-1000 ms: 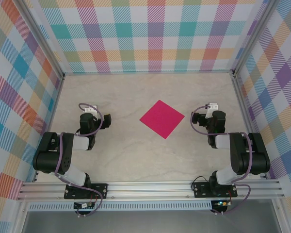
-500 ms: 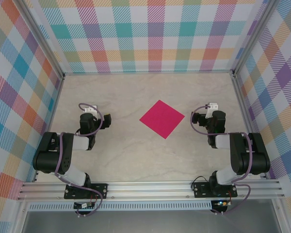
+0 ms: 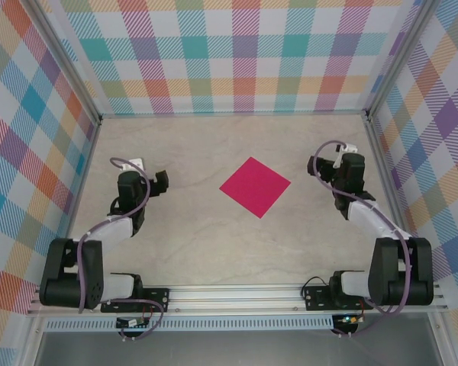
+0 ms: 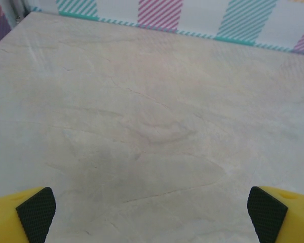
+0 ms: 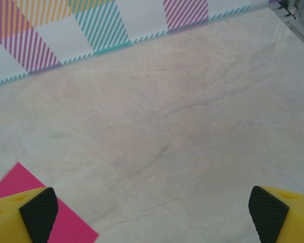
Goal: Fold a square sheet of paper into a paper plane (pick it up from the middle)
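The square sheet of paper (image 3: 255,187) is plain magenta-pink and lies flat and uncreased on the table's middle, turned like a diamond. My left gripper (image 3: 131,169) hovers well to its left, open, with bare tabletop between the yellow fingers (image 4: 36,213). My right gripper (image 3: 340,160) stands to the sheet's right, also open and apart from it. In the right wrist view one corner of the sheet (image 5: 73,228) pokes in beside the left finger (image 5: 39,213), and nothing sits between the pads.
The marbled beige table (image 3: 214,244) is fenced by checked walls at the back (image 3: 229,69) and on both sides. Aluminium posts (image 3: 370,122) stand at the far corners. A metal rail (image 3: 237,293) carries both arm bases at the near edge.
Both arms have raised their grippers. The left gripper shifted slightly left and up; the right gripper moved up and a little right. The sheet has not moved.
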`<action>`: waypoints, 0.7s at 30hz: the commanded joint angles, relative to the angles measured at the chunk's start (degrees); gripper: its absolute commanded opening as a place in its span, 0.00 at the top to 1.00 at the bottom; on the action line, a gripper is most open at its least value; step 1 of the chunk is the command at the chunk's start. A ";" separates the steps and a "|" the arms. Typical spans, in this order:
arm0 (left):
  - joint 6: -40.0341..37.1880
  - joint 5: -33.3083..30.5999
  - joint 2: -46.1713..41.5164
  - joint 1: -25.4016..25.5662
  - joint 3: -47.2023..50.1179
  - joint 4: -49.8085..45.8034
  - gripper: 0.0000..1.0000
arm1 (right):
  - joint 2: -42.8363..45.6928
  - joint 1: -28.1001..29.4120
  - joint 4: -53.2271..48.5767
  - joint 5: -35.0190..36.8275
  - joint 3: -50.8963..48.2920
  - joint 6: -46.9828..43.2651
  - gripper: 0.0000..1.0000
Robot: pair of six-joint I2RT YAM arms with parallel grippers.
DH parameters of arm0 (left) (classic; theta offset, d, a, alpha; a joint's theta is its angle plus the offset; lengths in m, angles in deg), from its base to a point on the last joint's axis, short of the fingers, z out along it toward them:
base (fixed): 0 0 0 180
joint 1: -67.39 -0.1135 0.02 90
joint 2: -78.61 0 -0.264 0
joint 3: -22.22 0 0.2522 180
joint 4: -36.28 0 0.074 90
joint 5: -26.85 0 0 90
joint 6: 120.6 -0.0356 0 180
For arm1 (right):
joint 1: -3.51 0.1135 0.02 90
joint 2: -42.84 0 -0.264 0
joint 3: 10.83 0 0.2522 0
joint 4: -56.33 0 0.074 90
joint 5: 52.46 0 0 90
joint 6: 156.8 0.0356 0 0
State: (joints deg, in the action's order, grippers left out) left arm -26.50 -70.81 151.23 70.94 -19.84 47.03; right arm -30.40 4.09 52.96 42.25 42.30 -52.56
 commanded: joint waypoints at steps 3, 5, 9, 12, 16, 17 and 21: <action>10.23 5.47 -8.45 -0.39 -7.57 -24.06 0.00 | -0.59 0.11 -27.84 -2.03 10.04 15.67 0.00; 13.64 8.05 -9.09 -0.32 -11.21 -31.11 0.00 | -1.13 1.45 -28.87 -5.11 11.38 15.96 0.00; 15.28 13.19 -7.20 -0.38 -16.35 -37.58 0.00 | -3.05 6.35 -29.74 -10.97 14.06 16.69 0.00; 16.75 16.15 -6.03 -0.27 -18.27 -39.94 0.00 | -6.42 11.48 -29.09 -12.29 16.57 17.04 0.00; 17.77 17.05 -7.18 -0.14 -17.67 -39.96 0.00 | -15.39 18.37 -30.83 -10.97 23.47 18.08 0.00; 18.00 16.28 -7.83 -0.15 -17.42 -39.68 0.00 | -17.71 19.49 -30.96 -10.69 24.91 18.60 0.00; 17.77 14.39 -10.42 -0.14 -15.93 -38.99 0.00 | -28.28 21.43 -32.77 -12.40 32.41 20.88 0.00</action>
State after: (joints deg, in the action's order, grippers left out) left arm -9.94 -56.30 143.60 70.97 -36.64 8.78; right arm -54.00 25.16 23.47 31.21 71.20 -34.27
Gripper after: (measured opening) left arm 0.998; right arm 0.997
